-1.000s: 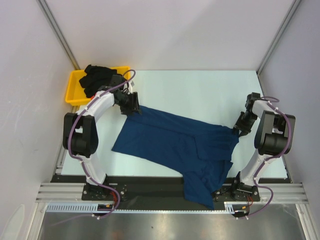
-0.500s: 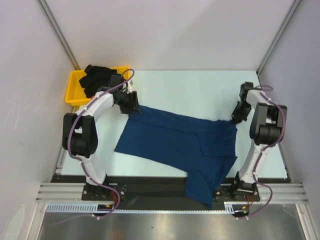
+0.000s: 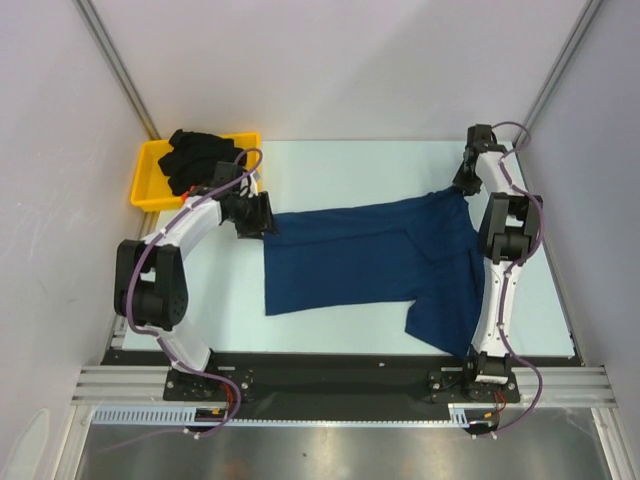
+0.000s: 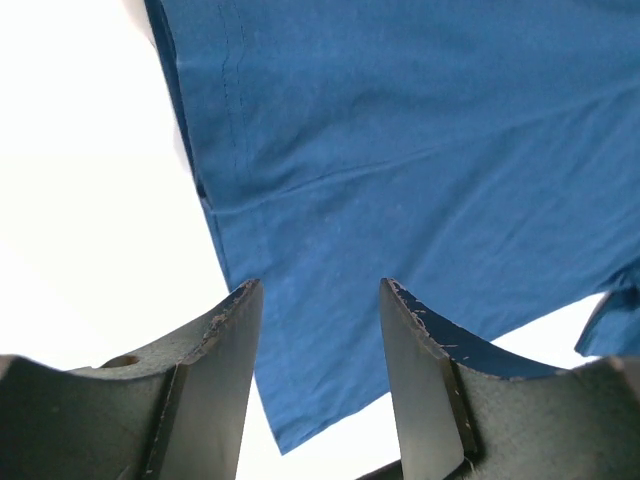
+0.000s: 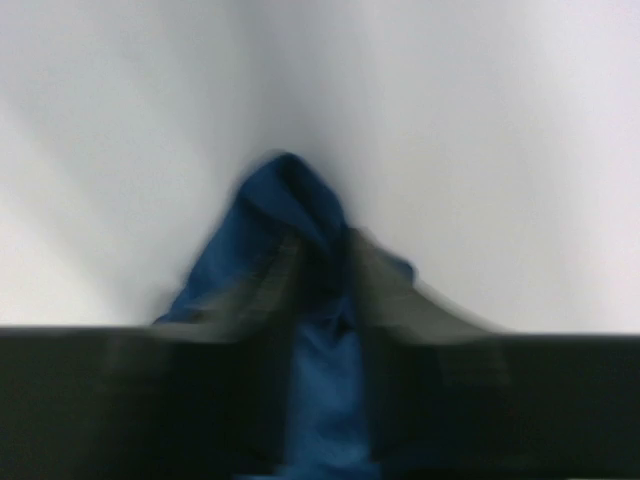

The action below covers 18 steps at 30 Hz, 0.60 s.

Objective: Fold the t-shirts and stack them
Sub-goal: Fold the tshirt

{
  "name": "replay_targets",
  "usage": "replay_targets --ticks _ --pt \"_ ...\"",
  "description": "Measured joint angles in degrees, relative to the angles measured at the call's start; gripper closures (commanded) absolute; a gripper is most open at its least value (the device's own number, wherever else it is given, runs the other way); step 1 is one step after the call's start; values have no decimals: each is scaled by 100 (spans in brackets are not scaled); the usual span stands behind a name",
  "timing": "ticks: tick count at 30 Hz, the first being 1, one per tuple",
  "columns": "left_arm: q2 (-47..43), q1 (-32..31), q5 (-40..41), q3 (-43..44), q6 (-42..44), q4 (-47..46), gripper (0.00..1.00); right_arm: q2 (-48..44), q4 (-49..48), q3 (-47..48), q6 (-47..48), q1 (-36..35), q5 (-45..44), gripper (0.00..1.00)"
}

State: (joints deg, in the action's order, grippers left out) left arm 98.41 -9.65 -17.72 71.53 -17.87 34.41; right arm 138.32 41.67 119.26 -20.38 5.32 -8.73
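Note:
A navy blue t-shirt (image 3: 360, 255) lies spread across the white table, its print hidden. My right gripper (image 3: 460, 188) is at the far right, shut on a bunched edge of the shirt; the blurred right wrist view shows blue cloth (image 5: 290, 200) pinched between its fingers (image 5: 322, 250). My left gripper (image 3: 262, 215) is at the shirt's far left corner. In the left wrist view its jaws (image 4: 318, 290) stand open over the shirt's corner (image 4: 400, 150). A black t-shirt (image 3: 195, 153) lies heaped in the tray. A bit of an orange-red shirt is in view.
A yellow plastic tray (image 3: 148, 188) stands at the table's far left corner, just behind my left arm. Grey walls and metal frame posts close in the back and sides. A black rail runs along the near table edge.
My right gripper has swung to the far right corner, dragging the navy shirt right and back. The shirt no longer hangs over the near edge. My left gripper stayed about in place.

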Motion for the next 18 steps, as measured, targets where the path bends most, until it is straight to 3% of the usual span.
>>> replay_targets --ticks 5,8,13,18 --pt "-271 -2 -61 -232 -33 -87 44 656 726 1698 170 31 -208 42" --pt "-319 -33 -87 -378 -37 -146 44 339 1047 1759 184 153 -337 36" --pt "-326 -168 -199 -555 -131 -238 43 -1561 1064 -433 7 553 -98 37" --pt "-328 -269 -422 -529 -155 -258 43 -3261 715 -2518 -254 621 627 55"
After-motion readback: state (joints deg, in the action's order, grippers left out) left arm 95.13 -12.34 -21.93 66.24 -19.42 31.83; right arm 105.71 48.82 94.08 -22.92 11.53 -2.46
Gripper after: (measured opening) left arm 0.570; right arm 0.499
